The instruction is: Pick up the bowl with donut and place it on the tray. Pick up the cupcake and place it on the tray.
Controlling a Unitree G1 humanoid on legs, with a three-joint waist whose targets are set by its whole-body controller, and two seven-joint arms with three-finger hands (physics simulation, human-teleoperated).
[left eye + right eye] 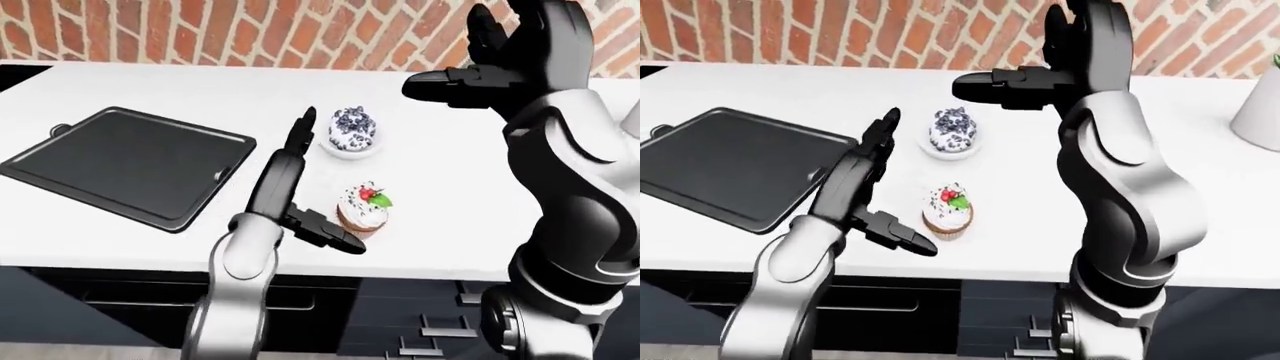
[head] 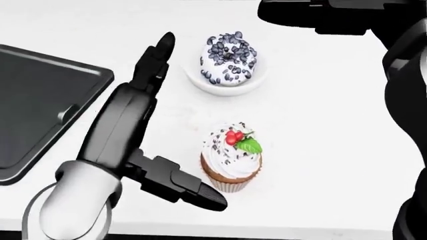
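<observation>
A white bowl (image 2: 200, 80) holding a donut (image 2: 229, 59) with dark sprinkles sits on the white counter. Below it in the head view stands the cupcake (image 2: 232, 161), white-frosted with a red and green topping. The black tray (image 2: 40, 100) lies to the left and holds nothing. My left hand (image 2: 191, 121) is open just left of both sweets, its fingers (image 2: 160, 55) pointing up beside the bowl and its thumb (image 2: 193, 192) low beside the cupcake, touching neither. My right hand (image 1: 445, 49) is open, raised above the counter to the right of the bowl.
A brick wall (image 1: 200, 37) backs the counter. The counter's near edge (image 1: 400, 274) has dark drawers beneath it. A white pot (image 1: 1260, 105) stands at the far right in the right-eye view.
</observation>
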